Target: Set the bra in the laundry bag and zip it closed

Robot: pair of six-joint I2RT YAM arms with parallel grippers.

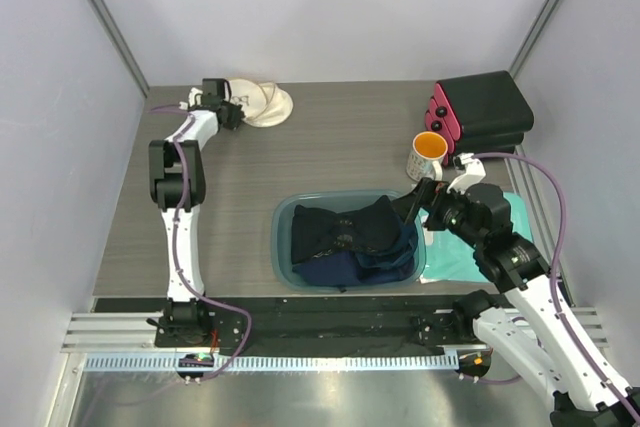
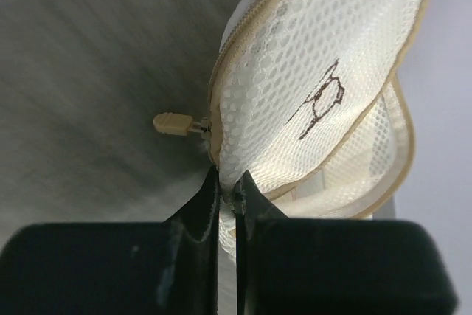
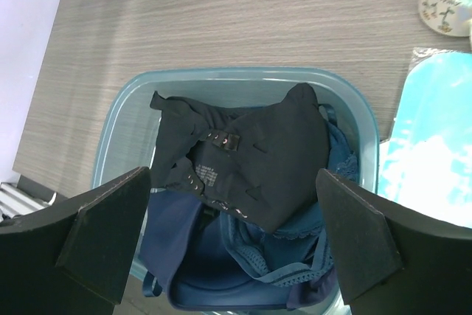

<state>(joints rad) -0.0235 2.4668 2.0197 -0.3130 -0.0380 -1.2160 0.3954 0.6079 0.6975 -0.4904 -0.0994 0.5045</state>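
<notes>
The black bra [image 1: 345, 229] lies on top of navy-blue clothes in a clear teal tub [image 1: 283, 232]; in the right wrist view the bra [image 3: 251, 156] fills the middle. My right gripper [image 3: 232, 245] is open and empty, hovering above the tub, also seen in the top view [image 1: 412, 205]. The cream mesh laundry bag [image 1: 262, 102] lies at the back left of the table. My left gripper [image 2: 228, 182] is shut on the bag's mesh edge [image 2: 310, 86], beside the tan zipper pull [image 2: 173, 123]. The bag's dark emblem faces the camera.
Navy-blue clothes [image 3: 243, 285] lie under the bra. An orange-lined floral mug [image 1: 427, 155] and a black and pink box [image 1: 482, 107] stand at the back right. A flat teal pouch [image 1: 460, 247] lies right of the tub.
</notes>
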